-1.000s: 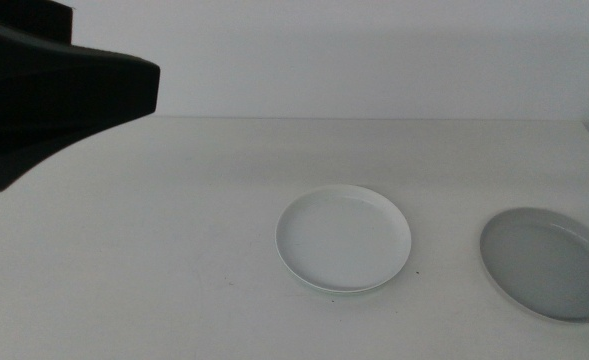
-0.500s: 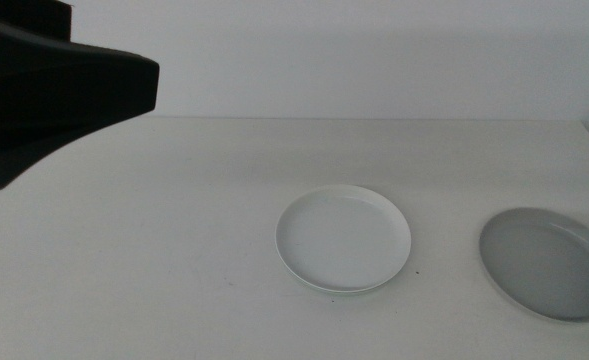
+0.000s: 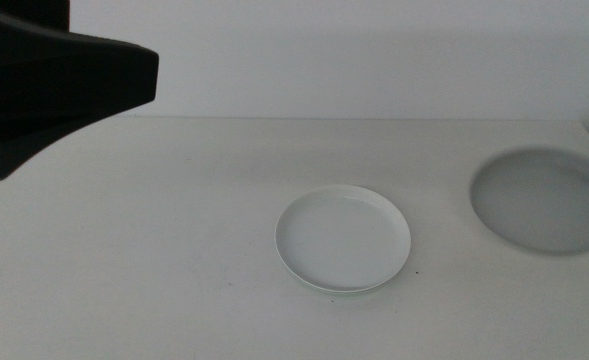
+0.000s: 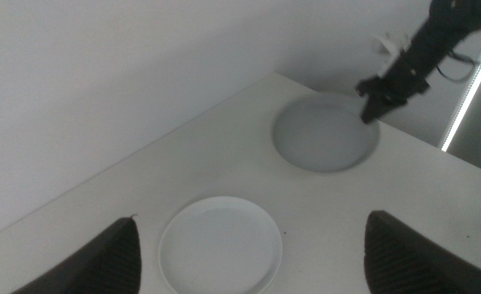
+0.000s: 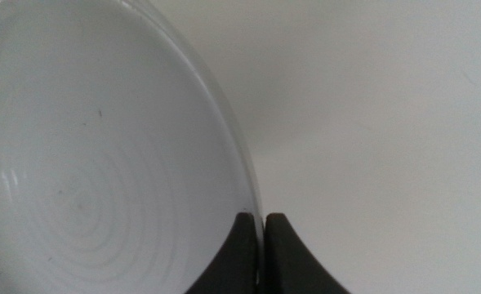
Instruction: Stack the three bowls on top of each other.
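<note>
**Grey bowl gripped, stack not yet complete**

Middle view: the white bowl [image 3: 343, 238] sits mid-table, a mint edge peeking beneath it; the grey bowl [image 3: 541, 201] is far right.

Left wrist view: the left gripper [image 4: 248, 261] hangs high, jaws wide.

Right wrist view: the right gripper [image 5: 257, 245] pinches the grey bowl's rim.

We note: grey bowl [image 5: 101, 163], smooth with faint concentric rings; white bowl [image 3: 343, 238], smooth, slightly glossy; table [image 3: 174, 250], matt white.
</note>
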